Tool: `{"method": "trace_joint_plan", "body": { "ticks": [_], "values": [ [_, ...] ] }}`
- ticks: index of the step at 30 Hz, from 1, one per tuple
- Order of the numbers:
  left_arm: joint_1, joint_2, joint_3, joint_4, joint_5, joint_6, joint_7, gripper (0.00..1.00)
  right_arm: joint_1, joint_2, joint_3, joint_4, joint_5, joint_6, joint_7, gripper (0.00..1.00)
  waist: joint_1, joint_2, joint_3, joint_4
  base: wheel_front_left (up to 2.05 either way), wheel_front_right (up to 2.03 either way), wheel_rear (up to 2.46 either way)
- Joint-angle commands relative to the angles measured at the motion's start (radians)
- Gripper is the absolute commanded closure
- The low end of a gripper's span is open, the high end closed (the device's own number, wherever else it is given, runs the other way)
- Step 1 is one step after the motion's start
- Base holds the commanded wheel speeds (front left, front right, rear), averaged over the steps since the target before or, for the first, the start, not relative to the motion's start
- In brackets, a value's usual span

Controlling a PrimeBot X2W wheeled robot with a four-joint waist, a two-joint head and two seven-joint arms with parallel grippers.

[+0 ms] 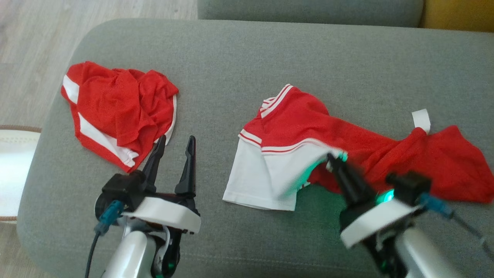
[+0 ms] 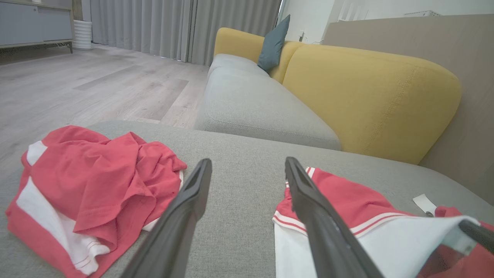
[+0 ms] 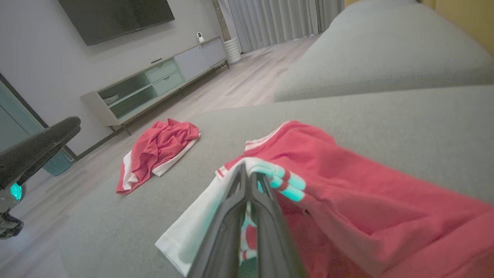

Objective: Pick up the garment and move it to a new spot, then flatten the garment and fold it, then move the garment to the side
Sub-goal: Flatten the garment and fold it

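Two: tallying that many red-and-white pieces on the grey seat cushion (image 1: 247, 58).

Logging the garment (image 1: 308, 123) as lying right of the cushion's centre, with its red body stretching toward the cushion's right edge and a white panel facing the cushion's near edge. Marking a small white tag (image 1: 420, 119) on the cushion, at the far side of the red cloth. Recording the crumpled heap (image 1: 115, 104) near the cushion's left edge, well apart from the garment.

Noting the right gripper (image 1: 334, 158) as clenched on the garment's white hem, over the cushion's near right part. Finding it blurred in the head view; seeing both fingers pressed together in the right wrist view, with white cloth draping over the tips and catching a green glow.

Noting the left gripper (image 1: 176, 139) as released, with fingers spread, bare cushion between them, and nothing in its grasp. Placing it over the cushion's near left part, just beside the heap's near corner; unable to tell whether touching.

Checking containers off the cushion, across the wooden floor:
- Spotting a low cabinet (image 3: 154, 81) with an open shelf holding pale items too small to identify.
- Spotting a teal basket (image 3: 60, 166), contents hidden.
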Motion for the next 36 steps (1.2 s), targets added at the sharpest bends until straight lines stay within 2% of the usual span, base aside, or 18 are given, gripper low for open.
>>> {"method": "trace_joint_plan", "body": {
  "ticks": [1, 5, 9, 16, 19, 25, 26, 27, 31, 36],
  "values": [
    [-0.023, 0.003, 0.028, -0.037, -0.002, 0.002, -0.012, 0.00, -0.080, -0.018, -0.001, -0.051, -0.009, 0.007, 0.006, 1.00, 0.0000, 0.0000, 0.008, 0.001, 0.00, 0.00, 0.00],
    [-0.040, 0.003, 0.016, -0.046, -0.008, -0.001, -0.012, 0.00, -0.221, -0.077, -0.056, -0.091, -0.041, 0.007, 0.066, 1.00, 0.0000, 0.0000, 0.047, 0.013, 0.00, 0.00, 0.00],
    [-0.064, 0.003, 0.000, -0.045, -0.016, -0.004, -0.012, 0.00, -0.398, -0.158, -0.109, -0.062, -0.057, 0.007, 0.134, 1.00, 0.0000, 0.0000, 0.095, 0.040, 0.00, 0.00, 0.00],
    [-0.113, 0.003, -0.034, -0.044, -0.040, -0.003, -0.012, 0.00, -0.683, -0.292, -0.152, 0.111, -0.040, 0.007, 0.213, 1.00, 0.0000, 0.0000, 0.173, 0.111, 0.00, 0.00, 0.00],
    [-0.129, 0.003, -0.050, -0.045, -0.051, -0.001, -0.012, 0.00, -0.786, -0.350, -0.129, 0.205, -0.063, 0.007, 0.222, 1.00, 0.0000, 0.0000, 0.199, 0.143, 0.00, 0.00, 0.00],
    [-0.146, 0.003, -0.065, -0.053, -0.064, 0.007, -0.012, 0.00, -0.940, -0.394, -0.090, 0.366, -0.099, 0.007, 0.211, 1.00, 0.0000, 0.0000, 0.228, 0.177, 0.00, 0.00, 0.00],
    [-0.148, 0.003, -0.067, -0.055, -0.066, 0.008, -0.012, 0.00, -0.968, -0.398, -0.084, 0.401, -0.115, 0.007, 0.205, 0.07, 0.0000, 0.0000, 0.232, 0.180, 0.00, 0.00, 0.00],
    [-0.150, 0.003, -0.068, -0.056, -0.068, 0.009, -0.012, 0.00, -0.992, -0.398, -0.084, 0.442, -0.127, 0.007, 0.203, 0.00, 0.0000, 0.0000, 0.234, 0.182, 0.00, 0.00, 0.00],
    [-0.153, 0.003, -0.069, -0.056, -0.071, 0.016, -0.012, 0.00, -1.057, -0.384, -0.073, 0.564, -0.181, 0.007, 0.161, 0.00, 0.0000, 0.0000, 0.234, 0.179, 0.00, 0.00, 0.00],
    [-0.150, 0.003, -0.051, -0.048, -0.058, 0.018, -0.012, 0.00, -1.059, -0.336, -0.080, 0.660, -0.182, 0.007, 0.073, 0.00, 0.0000, 0.0000, 0.206, 0.143, 0.00, 0.00, 0.00]
  ]
}}
